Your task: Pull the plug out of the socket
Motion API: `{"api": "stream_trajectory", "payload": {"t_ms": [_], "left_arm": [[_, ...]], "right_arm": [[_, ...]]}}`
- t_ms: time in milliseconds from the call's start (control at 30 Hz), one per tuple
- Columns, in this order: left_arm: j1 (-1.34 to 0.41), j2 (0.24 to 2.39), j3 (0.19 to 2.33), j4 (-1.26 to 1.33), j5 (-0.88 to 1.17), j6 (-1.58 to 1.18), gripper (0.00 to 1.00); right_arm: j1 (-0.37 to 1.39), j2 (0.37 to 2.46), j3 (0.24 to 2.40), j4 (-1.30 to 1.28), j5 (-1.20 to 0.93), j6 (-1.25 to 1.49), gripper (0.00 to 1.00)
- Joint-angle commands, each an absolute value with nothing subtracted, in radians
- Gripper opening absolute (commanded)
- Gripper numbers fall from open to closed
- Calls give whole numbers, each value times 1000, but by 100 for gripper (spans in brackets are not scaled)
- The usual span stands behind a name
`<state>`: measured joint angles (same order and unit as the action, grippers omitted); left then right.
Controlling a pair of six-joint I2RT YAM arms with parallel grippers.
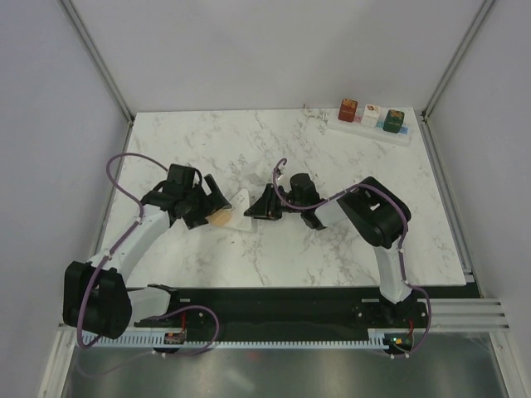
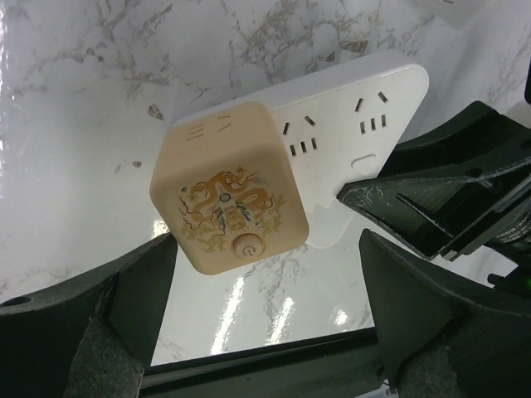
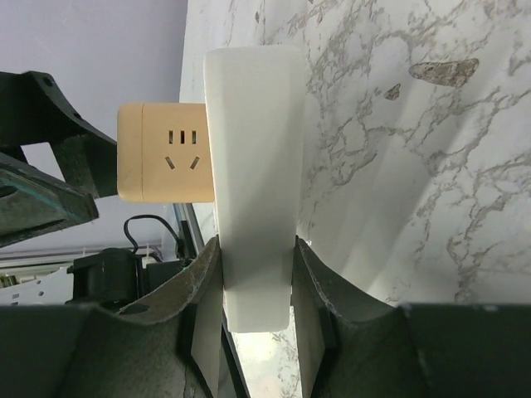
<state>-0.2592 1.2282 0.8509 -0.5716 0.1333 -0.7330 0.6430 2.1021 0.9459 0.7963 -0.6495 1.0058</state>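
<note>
Power strip [image 3: 253, 149], white and seen edge-on in the right wrist view, sits clamped at one end between the fingers of the right gripper [image 3: 257, 265], which press on its outlet face and its back, near the middle of the marble table [image 1: 249, 149]. A beige cube plug [image 2: 228, 195] with a gold dragon print and a round button is seated in the strip's outlet face at the end away from that grip. The left gripper [image 2: 265, 257] has its jaws spread wide on either side of the cube, apart from it. At the table's far right corner lies a second power strip [image 1: 369, 128] carrying red, white and green cubes.
</note>
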Motion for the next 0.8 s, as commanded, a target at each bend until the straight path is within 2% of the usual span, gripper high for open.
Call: {"api": "stream_trajectory", "payload": {"t_ms": [0, 367, 533, 600, 633, 700, 733, 767], "left_arm": [[-259, 1224, 821, -514, 137, -897, 97], [-258, 1252, 779, -476, 54, -960, 94], [-258, 1287, 773, -423, 80, -943, 84], [-258, 1289, 773, -403, 98, -924, 68], [-258, 1287, 773, -400, 103, -910, 47], [-258, 1276, 769, -388, 121, -896, 27], [-258, 1261, 764, -384, 129, -888, 21], [-258, 1250, 756, -380, 132, -879, 10]], "right_arm": [[658, 2080, 962, 724, -604, 925, 0], [658, 2075, 959, 735, -606, 920, 0], [658, 2082, 968, 736, -626, 911, 0], [658, 2083, 968, 744, -632, 911, 4], [658, 2083, 968, 750, -641, 911, 9], [657, 2094, 973, 765, -655, 916, 16], [660, 2098, 976, 770, -670, 919, 25], [660, 2100, 977, 787, -673, 923, 29]]}}
